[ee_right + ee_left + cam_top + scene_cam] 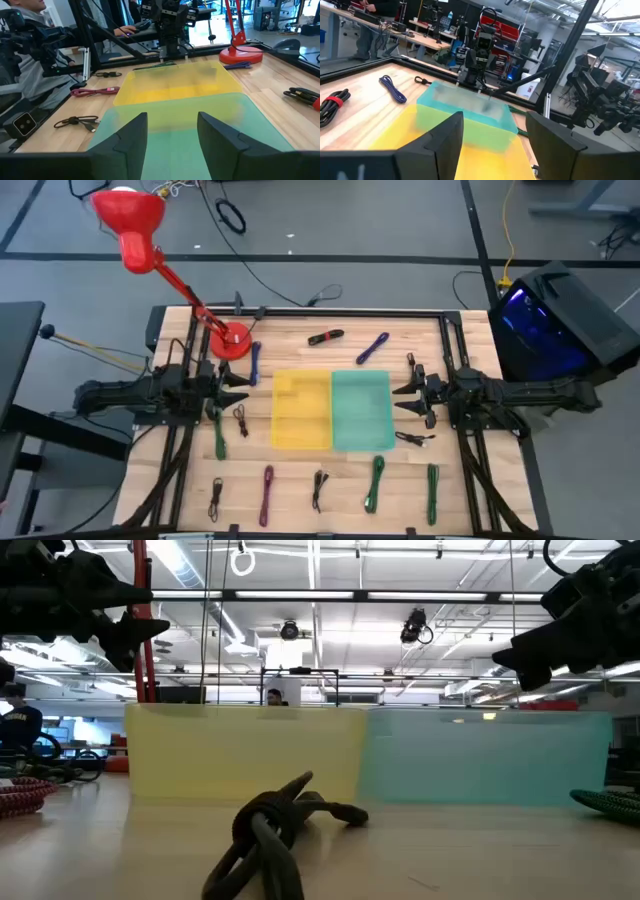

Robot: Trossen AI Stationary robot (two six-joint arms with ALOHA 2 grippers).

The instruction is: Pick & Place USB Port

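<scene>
Grippers both empty, jaws spread, nothing between them. Left gripper hangs above the table just left of the yellow bin; right gripper hangs just right of the green bin. Both arms face each other across the two bins, which sit touching side by side at table centre.

Task items = bundled USB cables scattered on the wooden table around the bins. No cable picked yet, and from above the bins look bare. Near the left gripper: blue cable, green cable, small black cable. Near the right gripper: small black cable just in front of it, and black cable behind it. Back row: black cable with red tie, blue-purple cable. Front row: black, magenta, black, green, green. Red lamp stands at the back left.

Step in hand, as I judge it: choose and approach the first cable. Best pick is one nearest a gripper, e.g. the small black one by the left arm. Come straight down over the bundle's middle, jaws across its narrow width, close on the whole coil so no loose loop dangles. Lift clear of the bin wall before moving over. Keep the left arm away from the lamp base.
</scene>
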